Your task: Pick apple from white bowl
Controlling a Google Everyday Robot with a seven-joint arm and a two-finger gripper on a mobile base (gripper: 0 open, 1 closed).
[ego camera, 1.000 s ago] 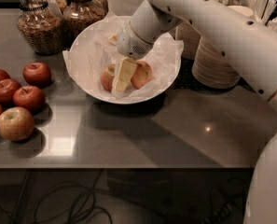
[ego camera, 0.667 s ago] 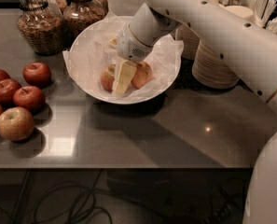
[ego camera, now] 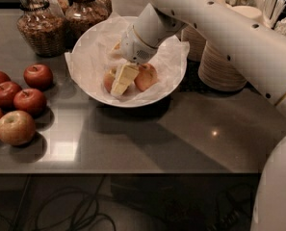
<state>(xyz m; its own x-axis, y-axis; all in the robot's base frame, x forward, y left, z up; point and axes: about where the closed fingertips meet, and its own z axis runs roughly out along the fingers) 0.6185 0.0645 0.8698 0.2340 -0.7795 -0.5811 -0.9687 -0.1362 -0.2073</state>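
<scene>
Camera view: the end effector [ego camera: 119, 83] dips into the white bowl [ego camera: 133, 102] on the bench [ego camera: 181, 134], and whether it is spread or closed cannot be told. The apple [ego camera: 147, 77] lies in the bowl just beside it, on the side of the stacked beige bowls [ego camera: 222, 66].

dim warm light from above; glare on the table [ego camera: 190, 143], shadow below the white bowl [ego camera: 162, 92]; gripper [ego camera: 122, 81] pale inside it, upper centre.
</scene>
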